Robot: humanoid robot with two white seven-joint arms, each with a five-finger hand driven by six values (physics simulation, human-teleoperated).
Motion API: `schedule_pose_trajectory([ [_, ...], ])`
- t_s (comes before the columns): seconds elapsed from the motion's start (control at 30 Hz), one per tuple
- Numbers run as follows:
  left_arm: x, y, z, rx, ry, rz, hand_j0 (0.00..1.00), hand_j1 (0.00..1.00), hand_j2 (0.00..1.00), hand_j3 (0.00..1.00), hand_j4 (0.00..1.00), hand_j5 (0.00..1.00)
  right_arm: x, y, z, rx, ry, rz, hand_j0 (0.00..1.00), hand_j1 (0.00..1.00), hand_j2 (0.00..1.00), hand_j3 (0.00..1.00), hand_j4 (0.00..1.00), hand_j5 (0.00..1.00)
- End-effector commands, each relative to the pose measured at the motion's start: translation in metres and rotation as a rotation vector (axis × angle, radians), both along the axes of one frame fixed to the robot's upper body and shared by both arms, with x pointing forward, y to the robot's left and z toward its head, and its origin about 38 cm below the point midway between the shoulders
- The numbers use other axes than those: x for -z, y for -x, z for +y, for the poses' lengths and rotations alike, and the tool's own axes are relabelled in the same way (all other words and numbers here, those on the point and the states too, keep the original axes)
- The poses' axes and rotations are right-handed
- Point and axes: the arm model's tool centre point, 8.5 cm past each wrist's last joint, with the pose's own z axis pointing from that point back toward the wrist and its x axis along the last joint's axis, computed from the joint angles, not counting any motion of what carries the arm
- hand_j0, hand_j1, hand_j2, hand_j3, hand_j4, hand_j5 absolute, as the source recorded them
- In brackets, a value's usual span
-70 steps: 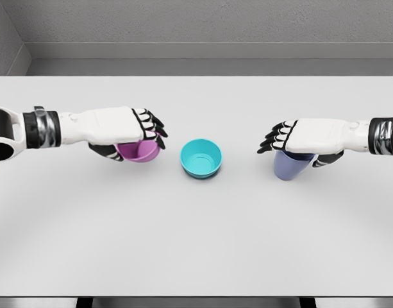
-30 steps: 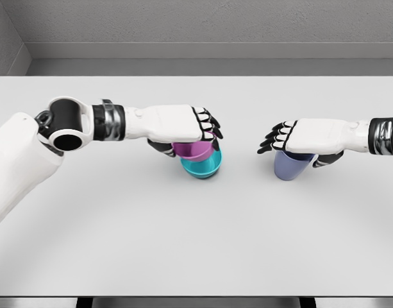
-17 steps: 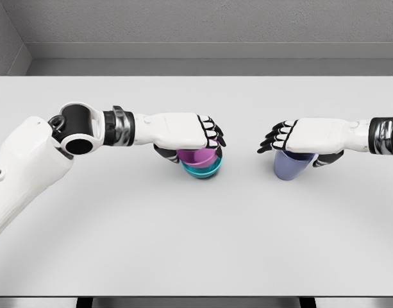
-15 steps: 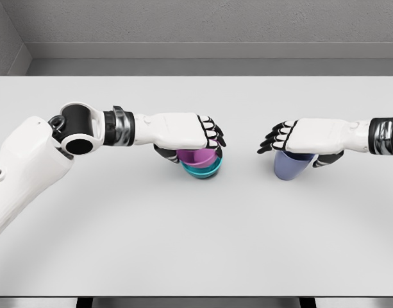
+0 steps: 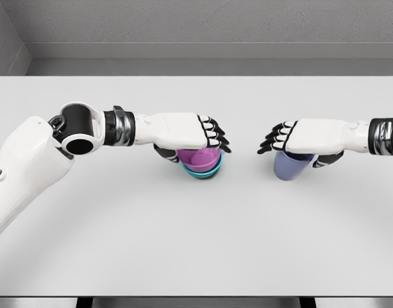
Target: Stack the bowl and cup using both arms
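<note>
Near the middle of the white table (image 5: 196, 244), the left hand (image 5: 183, 131) reaches in from the left, palm down, fingers curled over a purple bowl (image 5: 197, 157). That bowl now sits nested inside a teal bowl (image 5: 206, 171), only the teal rim showing beneath it. About two seconds ago the purple bowl was held well to the left, apart from the teal bowl; since then it has been carried across and lowered in. To the right, well apart, the right hand (image 5: 311, 136) has stayed in place, fingers open over a blue-grey cup (image 5: 291, 165) standing on the table.
</note>
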Motion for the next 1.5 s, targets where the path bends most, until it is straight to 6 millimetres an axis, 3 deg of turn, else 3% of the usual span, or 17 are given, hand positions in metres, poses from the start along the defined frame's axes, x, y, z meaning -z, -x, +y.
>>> schedule_pose_trajectory([
  [0.0,-0.001,0.0,0.0,-0.002,0.006,0.003,1.0,1.0,1.0,1.0,1.0,1.0,0.0,0.0,0.0,0.003,-0.005,0.002,1.0,1.0,1.0,1.0,1.0,1.0],
  [0.2,-0.003,0.001,0.0,0.002,0.013,0.0,1.0,1.0,1.0,1.0,1.0,1.0,-0.001,0.0,-0.001,0.005,-0.002,0.001,1.0,1.0,1.0,1.0,1.0,1.0],
  [0.33,-0.023,0.003,0.003,0.01,0.042,-0.039,1.0,1.0,1.0,1.0,1.0,1.0,-0.001,0.0,-0.001,0.005,-0.003,0.001,1.0,1.0,1.0,1.0,1.0,1.0],
  [0.43,-0.035,0.004,0.024,-0.006,0.067,-0.031,1.0,1.0,1.0,1.0,1.0,1.0,-0.001,0.0,-0.001,0.004,-0.004,0.001,1.0,1.0,1.0,1.0,1.0,1.0],
  [0.6,-0.065,0.007,0.083,-0.079,0.07,-0.054,1.0,1.0,1.0,1.0,1.0,1.0,-0.002,-0.001,-0.001,0.004,-0.001,-0.003,0.88,0.88,0.88,0.88,0.88,0.88],
  [0.67,-0.088,0.009,0.123,-0.141,0.18,-0.014,1.0,1.0,1.0,1.0,1.0,1.0,-0.002,-0.001,-0.001,0.004,-0.001,-0.003,0.86,0.86,0.86,0.86,0.86,0.86],
  [0.7,-0.103,0.014,0.155,-0.194,0.24,0.003,1.0,1.0,1.0,1.0,1.0,1.0,-0.002,-0.001,-0.001,0.004,-0.002,-0.002,0.86,0.86,0.86,0.86,0.86,0.86],
  [0.83,-0.117,0.046,0.258,-0.391,0.573,0.062,1.0,1.0,1.0,1.0,1.0,1.0,-0.003,0.0,-0.001,0.003,-0.001,-0.004,0.81,0.81,0.81,0.81,0.81,0.81],
  [0.87,-0.118,0.051,0.274,-0.429,0.6,0.048,1.0,1.0,1.0,1.0,1.0,1.0,-0.002,-0.001,-0.001,0.004,-0.001,-0.003,0.81,0.81,0.81,0.81,0.81,0.81],
  [0.97,-0.105,0.057,0.29,-0.483,0.611,0.071,1.0,1.0,1.0,1.0,1.0,1.0,-0.002,-0.001,-0.001,0.004,-0.001,-0.003,0.78,0.78,0.78,0.78,0.78,0.78],
  [1.0,-0.103,0.057,0.296,-0.514,0.69,0.041,1.0,1.0,1.0,1.0,1.0,1.0,-0.003,-0.001,-0.001,0.005,-0.002,-0.004,0.77,0.77,0.77,0.77,0.77,0.77],
  [1.1,-0.077,0.053,0.316,-0.611,0.748,0.067,1.0,1.0,1.0,1.0,1.0,1.0,-0.003,-0.001,-0.001,0.005,-0.002,-0.004,0.76,0.76,0.76,0.76,0.76,0.76],
  [1.2,-0.033,0.051,0.297,-0.623,0.831,0.154,1.0,1.0,1.0,1.0,1.0,1.0,-0.004,-0.001,-0.002,0.006,-0.003,-0.009,0.75,0.75,0.75,0.75,0.75,0.75],
  [1.37,0.03,0.052,0.25,-0.624,0.728,0.221,1.0,1.0,1.0,1.0,1.0,1.0,-0.006,-0.002,-0.001,0.005,-0.007,-0.012,0.72,0.72,0.72,0.72,0.72,0.72],
  [1.47,0.032,0.053,0.249,-0.623,0.725,0.227,1.0,1.0,1.0,1.0,1.0,1.0,-0.006,-0.002,-0.001,0.007,-0.007,-0.013,0.7,0.7,0.7,0.7,0.7,0.7],
])
